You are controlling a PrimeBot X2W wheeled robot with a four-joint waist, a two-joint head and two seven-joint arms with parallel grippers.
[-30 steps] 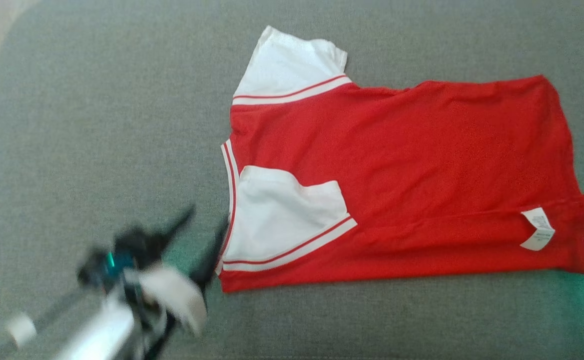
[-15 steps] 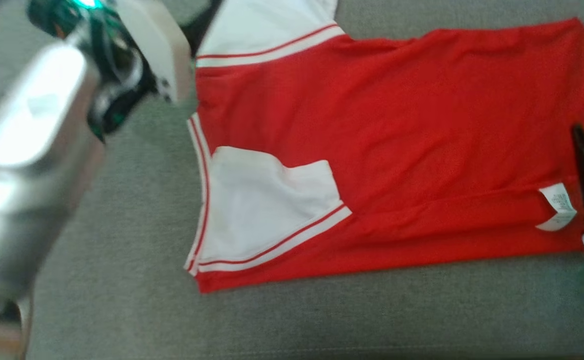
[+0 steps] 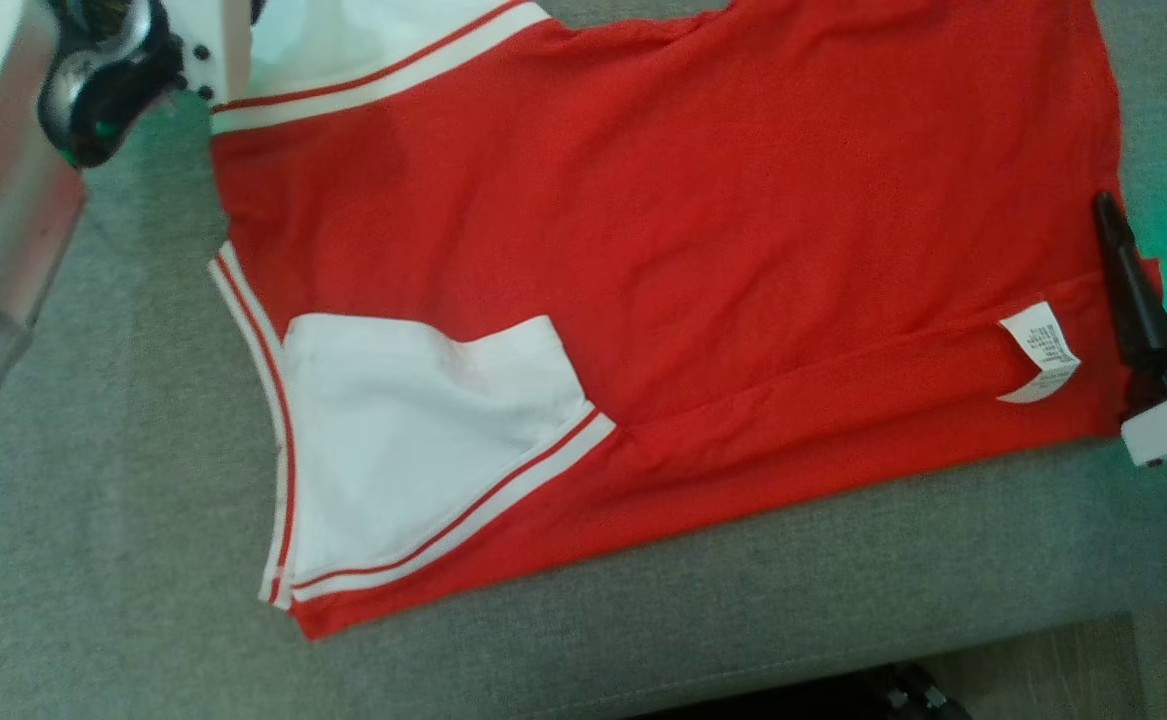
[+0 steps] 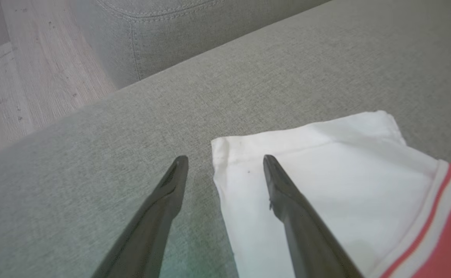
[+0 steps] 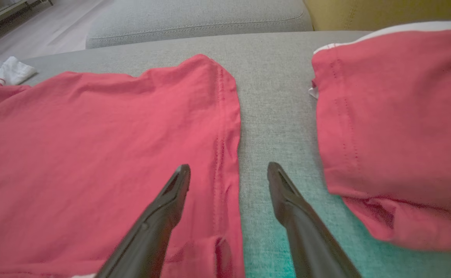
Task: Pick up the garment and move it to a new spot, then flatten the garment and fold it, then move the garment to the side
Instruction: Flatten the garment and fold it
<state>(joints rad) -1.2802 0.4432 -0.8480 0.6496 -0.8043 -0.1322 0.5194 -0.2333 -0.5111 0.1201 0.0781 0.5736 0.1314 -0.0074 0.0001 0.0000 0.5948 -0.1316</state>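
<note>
Left gripper (image 4: 225,162): jaws stand apart, both dark fingers low over the grey cushion (image 4: 248,77). The view's left finger (image 4: 159,216) is above bare fabric, the other finger (image 4: 298,231) overlaps the white sleeve (image 4: 325,162) of the garment (image 4: 364,200), and the sleeve's hemmed corner lies between the tips. A red-and-white trim band (image 4: 430,216) borders the sleeve at lower right; a stitched second cushion (image 4: 171,34) and pale wood floor (image 4: 36,77) lie beyond.

Soft even daylight, slight motion blur.
</note>
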